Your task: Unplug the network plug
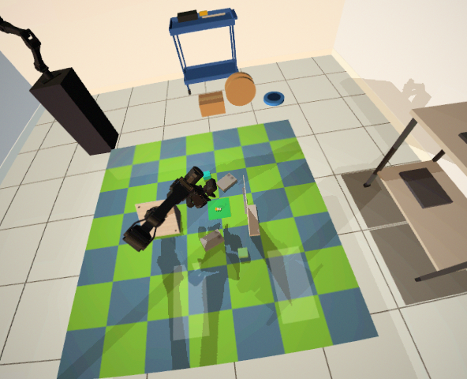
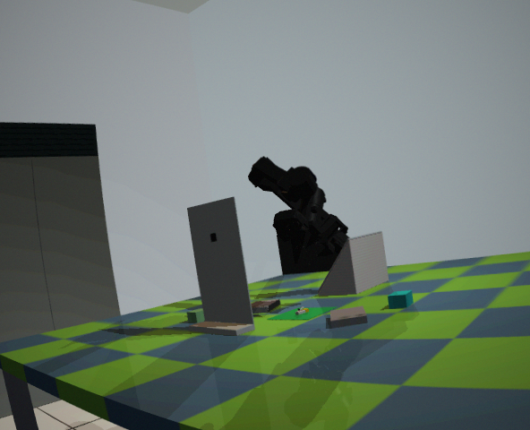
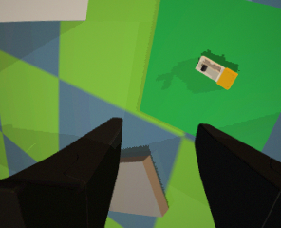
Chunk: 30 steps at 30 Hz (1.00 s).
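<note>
The network plug (image 1: 218, 209) (image 2: 301, 311) (image 3: 216, 72), white with an orange end, lies out of the socket on the green marked square (image 1: 224, 202) (image 2: 281, 316) (image 3: 178, 24). It is inside the square's edges. The upright grey panel (image 1: 244, 191) (image 2: 218, 278) stands beside the square, and its dark socket opening (image 2: 213, 237) is empty. My gripper (image 3: 159, 130) is open with nothing between its fingers. It is raised above the table, apart from the plug. In the top and exterior views its fingertips are dark and hard to make out.
A grey block (image 1: 226, 181) (image 2: 347, 316) (image 3: 136, 187) and another block (image 1: 211, 239) (image 2: 266, 305) lie on either side of the square. A teal cube (image 1: 207, 174) (image 2: 399, 299), a small green block (image 1: 242, 253) (image 2: 194, 316) and a wedge (image 1: 172, 220) (image 2: 369, 263) also stand on the table.
</note>
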Tool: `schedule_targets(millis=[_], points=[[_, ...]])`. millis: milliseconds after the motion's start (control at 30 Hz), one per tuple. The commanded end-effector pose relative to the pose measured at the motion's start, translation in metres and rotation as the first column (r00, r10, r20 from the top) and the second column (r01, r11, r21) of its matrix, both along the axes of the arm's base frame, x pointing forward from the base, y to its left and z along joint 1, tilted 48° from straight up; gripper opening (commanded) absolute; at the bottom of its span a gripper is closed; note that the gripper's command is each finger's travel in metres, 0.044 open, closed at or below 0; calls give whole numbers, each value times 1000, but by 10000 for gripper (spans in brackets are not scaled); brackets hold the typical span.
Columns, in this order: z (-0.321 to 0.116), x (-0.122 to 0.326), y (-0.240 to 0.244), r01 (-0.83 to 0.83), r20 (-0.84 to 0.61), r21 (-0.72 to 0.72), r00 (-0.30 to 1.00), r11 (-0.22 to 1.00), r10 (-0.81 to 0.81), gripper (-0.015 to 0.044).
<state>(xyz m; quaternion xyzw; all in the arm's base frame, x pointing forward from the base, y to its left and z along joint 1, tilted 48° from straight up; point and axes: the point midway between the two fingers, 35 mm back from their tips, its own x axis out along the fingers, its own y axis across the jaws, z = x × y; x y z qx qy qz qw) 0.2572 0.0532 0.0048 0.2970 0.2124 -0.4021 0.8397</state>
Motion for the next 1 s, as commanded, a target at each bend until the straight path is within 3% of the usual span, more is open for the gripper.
schedule_targets(millis=[0, 967], points=[[7, 0, 5, 1, 14, 6, 1000, 1000, -1, 156], [48, 2, 55, -7, 2, 7, 1000, 1000, 7, 156]])
